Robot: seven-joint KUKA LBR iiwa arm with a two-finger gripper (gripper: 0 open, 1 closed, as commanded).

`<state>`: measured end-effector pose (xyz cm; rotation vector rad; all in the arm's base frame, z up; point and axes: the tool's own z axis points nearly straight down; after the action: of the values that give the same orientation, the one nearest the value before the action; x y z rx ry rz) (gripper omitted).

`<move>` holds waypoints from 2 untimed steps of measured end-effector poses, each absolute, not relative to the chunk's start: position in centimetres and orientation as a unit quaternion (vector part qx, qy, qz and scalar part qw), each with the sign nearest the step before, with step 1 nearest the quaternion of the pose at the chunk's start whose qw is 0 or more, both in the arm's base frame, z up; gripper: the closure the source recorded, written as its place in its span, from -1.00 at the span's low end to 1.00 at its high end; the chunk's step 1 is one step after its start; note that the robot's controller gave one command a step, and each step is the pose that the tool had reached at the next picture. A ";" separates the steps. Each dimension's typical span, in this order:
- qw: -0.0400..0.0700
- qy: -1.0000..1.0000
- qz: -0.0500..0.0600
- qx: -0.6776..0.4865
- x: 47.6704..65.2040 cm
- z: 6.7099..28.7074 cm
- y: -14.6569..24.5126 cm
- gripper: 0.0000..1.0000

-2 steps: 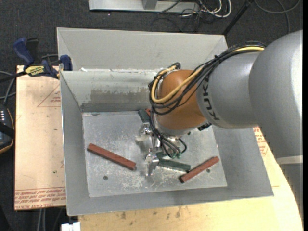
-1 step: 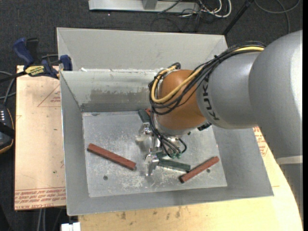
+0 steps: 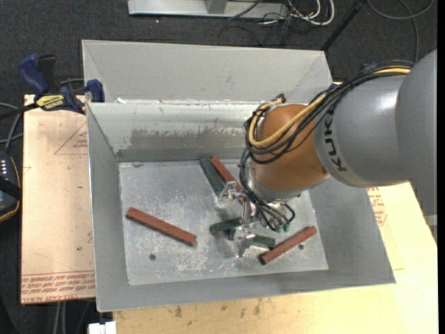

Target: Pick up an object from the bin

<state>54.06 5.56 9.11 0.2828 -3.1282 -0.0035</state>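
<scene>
Where hand hangs over scratched bin floor, dark green piece beneath; grip unreadable; cables on carpet beyond.

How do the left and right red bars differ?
The left bar lies alone, apart from the gripper; the right bar lies just beside it. In the view, the left bar slopes down to the right, the right bar up. The left bar looks longer than the right bar. Both are reddish-brown and lie flat on the bin floor.

Even bright light from above, soft shadow beneath the arm (dull sheen on the bin wall)
</scene>
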 end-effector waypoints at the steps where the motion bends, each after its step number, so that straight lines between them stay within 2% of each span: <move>1: -0.011 -0.996 -0.001 0.091 49.2 7.8 3.7 1.00; 2: -0.011 -0.996 -0.001 0.091 49.2 7.8 3.7 1.00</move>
<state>49.17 3.65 7.78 0.2890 -3.1510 -0.0032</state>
